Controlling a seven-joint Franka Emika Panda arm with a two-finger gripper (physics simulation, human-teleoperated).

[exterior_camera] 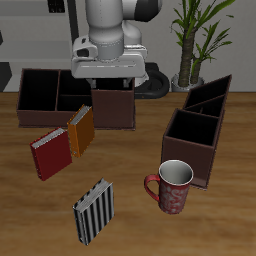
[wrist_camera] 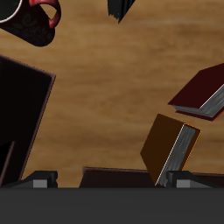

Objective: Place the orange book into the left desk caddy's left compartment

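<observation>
Fingertips (wrist_camera: 39, 179) frame wrist view, spread apart, nothing between: gripper (wrist_camera: 109, 181) released, hanging above table (exterior_camera: 130, 170) near orange book (exterior_camera: 81, 130)

We see orange book at middle left of exterior frame, standing near red book (exterior_camera: 52, 153), pale page edges showing

We judge it light, stiff, smooth-covered, so could slip; we'd pinch across thin cover faces near the spine

Right desk caddy (exterior_camera: 197, 128) sits at right of frame, well apart; mug (exterior_camera: 170, 187) in front
</observation>
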